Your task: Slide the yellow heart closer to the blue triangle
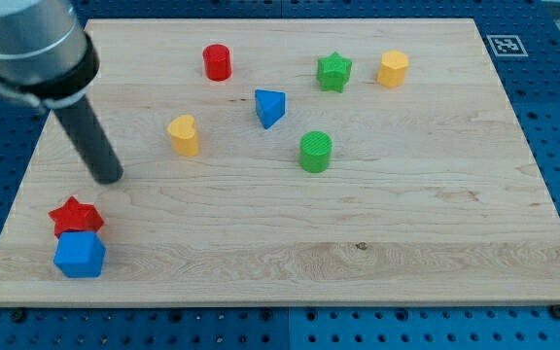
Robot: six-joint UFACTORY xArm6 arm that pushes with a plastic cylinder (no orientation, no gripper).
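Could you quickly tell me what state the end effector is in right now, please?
No gripper here, just a rod: my tip holds nothing and touches no block, sitting to the view's left of the yellow heart.

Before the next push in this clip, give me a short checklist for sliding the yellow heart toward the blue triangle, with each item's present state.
1. My tip visible: ok, it sits at the view's left, apart from every block.
2. Tip on the heart's far side from the triangle: ok, it is left of and lower than the yellow heart.
3. Tip touching the heart: not ok, bare board lies between them.
4. Path from heart to blue triangle: ok, no block lies between them.
5. Bystanders clear of the push line: ok, the red cylinder and green cylinder sit off it.
6. Tip clear of the red star: ok.
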